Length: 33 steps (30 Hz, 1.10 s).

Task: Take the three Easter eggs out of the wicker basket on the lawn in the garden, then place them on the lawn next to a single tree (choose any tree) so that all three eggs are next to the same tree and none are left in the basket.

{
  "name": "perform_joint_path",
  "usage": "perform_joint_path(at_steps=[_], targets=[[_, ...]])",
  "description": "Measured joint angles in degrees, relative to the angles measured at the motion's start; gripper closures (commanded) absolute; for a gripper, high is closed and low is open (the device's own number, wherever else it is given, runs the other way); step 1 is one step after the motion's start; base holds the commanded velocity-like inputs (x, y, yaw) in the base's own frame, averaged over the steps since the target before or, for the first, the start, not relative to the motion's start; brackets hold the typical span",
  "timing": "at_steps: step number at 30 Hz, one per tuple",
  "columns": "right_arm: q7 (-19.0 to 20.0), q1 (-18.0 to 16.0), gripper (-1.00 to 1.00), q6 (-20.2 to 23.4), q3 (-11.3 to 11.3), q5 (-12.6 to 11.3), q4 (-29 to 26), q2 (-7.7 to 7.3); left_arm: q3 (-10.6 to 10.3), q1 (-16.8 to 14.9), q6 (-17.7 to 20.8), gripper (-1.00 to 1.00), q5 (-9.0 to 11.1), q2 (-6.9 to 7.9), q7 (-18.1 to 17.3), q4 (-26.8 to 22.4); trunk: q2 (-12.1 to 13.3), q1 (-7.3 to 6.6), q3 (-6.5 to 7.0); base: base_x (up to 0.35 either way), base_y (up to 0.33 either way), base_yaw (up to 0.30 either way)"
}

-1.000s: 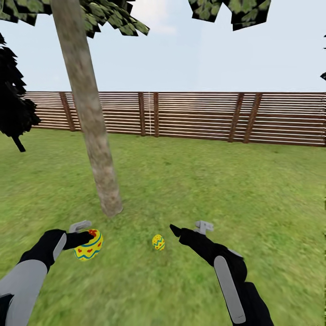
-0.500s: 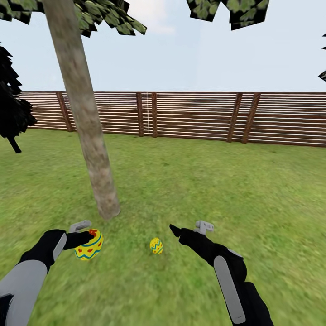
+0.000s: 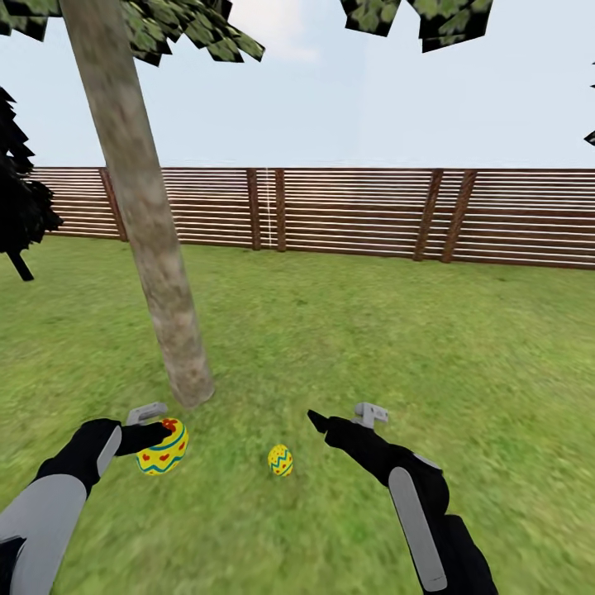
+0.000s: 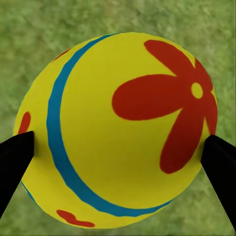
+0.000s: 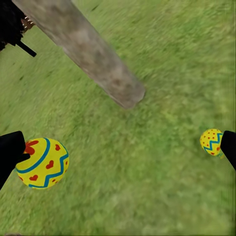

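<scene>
My left gripper (image 3: 157,436) is shut on a yellow Easter egg (image 3: 163,447) with blue bands and red hearts, held just above the lawn (image 3: 372,347). In the left wrist view that egg (image 4: 118,128) sits between both black fingers (image 4: 14,164). A second, smaller-looking egg (image 3: 280,460) lies on the grass between my arms, a short way from the foot of the tree (image 3: 157,273). My right gripper (image 3: 341,416) hovers open to the right of it with nothing held. The right wrist view has the tree's trunk (image 5: 93,49), the held egg (image 5: 43,163) and the lying egg (image 5: 212,141). The wicker basket is out of view.
A brown slatted fence (image 3: 372,215) closes the garden at the back. A dark-leaved tree (image 3: 21,207) stands at the far left. Open grass stretches to the right of the trunk and up to the fence.
The whole view has shifted a little, so the trunk and the lying egg sit slightly further left in the picture. Both arms and the held egg keep their pose.
</scene>
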Motion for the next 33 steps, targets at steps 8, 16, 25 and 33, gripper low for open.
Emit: perform_joint_path(at_steps=[8, 16, 25, 33], targets=[[-0.19, 0.0, -1.0, 0.01, 0.19, 0.31, -0.07, 0.01, 0.0, -0.02, -0.01, 1.0, -0.18, -0.36, 0.0, 0.01, 0.0, 0.0, 0.0, 0.313, -0.096, 0.0], [-0.21, 0.0, -1.0, 0.01, 0.21, 0.5, -0.05, 0.02, -0.01, 0.0, -0.02, 1.0, -0.19, -0.37, 0.0, 0.01, 0.0, 0.01, 0.0, 0.264, -0.238, 0.0], [-0.21, 0.0, -1.0, 0.03, 0.21, 0.58, -0.02, 0.08, 0.05, -0.03, 0.01, 1.0, 0.15, -0.37, 0.0, -0.01, 0.0, 0.02, 0.0, 0.216, -0.086, 0.0], [-0.28, 0.0, -1.0, 0.04, 0.38, 0.7, 0.01, 0.08, 0.1, 0.01, 0.17, 1.0, 0.52, -0.38, -0.1, 0.0, -0.78, 0.47, -0.35, 0.006, 0.0, 0.0]])
